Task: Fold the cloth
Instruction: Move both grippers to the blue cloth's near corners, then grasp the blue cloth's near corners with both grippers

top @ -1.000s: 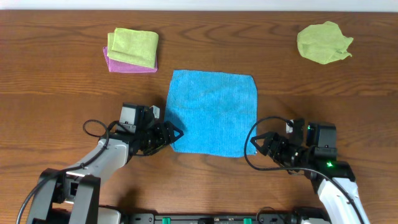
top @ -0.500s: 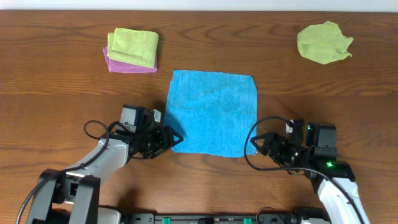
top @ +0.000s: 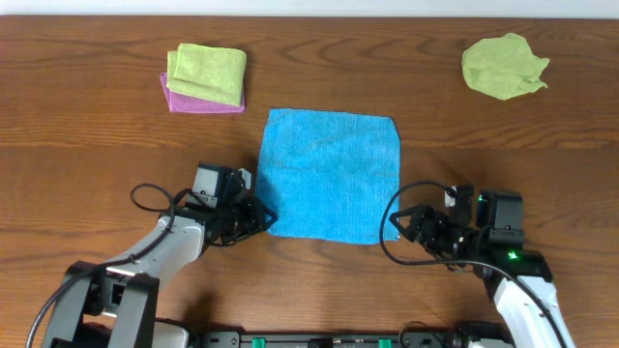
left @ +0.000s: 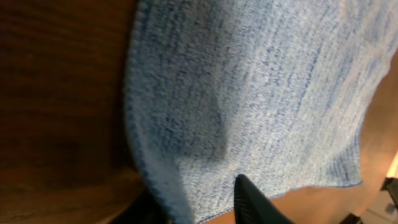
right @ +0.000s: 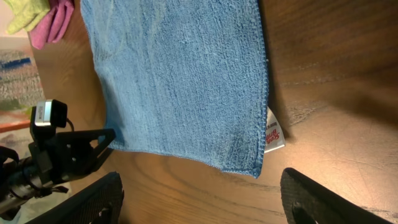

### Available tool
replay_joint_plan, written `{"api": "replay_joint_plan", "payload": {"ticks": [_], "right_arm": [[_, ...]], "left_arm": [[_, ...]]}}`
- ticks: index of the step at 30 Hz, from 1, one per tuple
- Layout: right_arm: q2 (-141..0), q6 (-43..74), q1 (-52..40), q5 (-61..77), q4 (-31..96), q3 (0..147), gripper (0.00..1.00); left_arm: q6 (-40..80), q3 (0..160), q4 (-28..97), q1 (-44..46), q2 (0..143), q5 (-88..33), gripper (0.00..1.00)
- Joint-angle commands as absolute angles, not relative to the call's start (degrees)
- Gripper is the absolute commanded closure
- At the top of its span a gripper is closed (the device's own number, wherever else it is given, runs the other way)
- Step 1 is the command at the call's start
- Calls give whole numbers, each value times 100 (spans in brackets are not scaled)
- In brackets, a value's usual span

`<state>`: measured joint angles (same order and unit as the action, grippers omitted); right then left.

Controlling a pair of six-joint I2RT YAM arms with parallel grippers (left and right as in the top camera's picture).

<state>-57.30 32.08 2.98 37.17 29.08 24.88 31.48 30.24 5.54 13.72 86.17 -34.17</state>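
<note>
The left gripper (top: 261, 218) is bracketing the near-left corner of the flat, square blue terry cloth (top: 332, 174) at the middle of the brown wooden table (top: 97, 155). Its fingers (left: 256, 202) are sitting narrowly apart, and whether they are pinching cannot be told. It has been edging inward since a second ago, while the right gripper (top: 408, 228) is staying spread wide, just off the near-right corner.

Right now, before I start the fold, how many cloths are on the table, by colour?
Blue cloth: 1
Green: 2 (folded green cloth, crumpled green cloth)
Pink cloth: 1
Total: 4
</note>
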Motion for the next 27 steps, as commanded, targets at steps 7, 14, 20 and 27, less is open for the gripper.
{"api": "replay_joint_plan", "payload": {"ticks": [7,14,20,27], "right_arm": [[-5690,3275,346,3769,2987,2456,19],[-6051,3275,344,3409,2882,2281,19],[-6759,3479,336,3479,2075,2016,31],[-7465,3629,333,3476,1402,2010,36]], "left_arm": [[2982,2963,548,1396,8689,-3334,95],[2982,2963,545,1389,8689,-3728,94],[2982,2963,554,1389,8689,-3883,94],[2985,2963,556,1391,8689,-4058,94]]}}
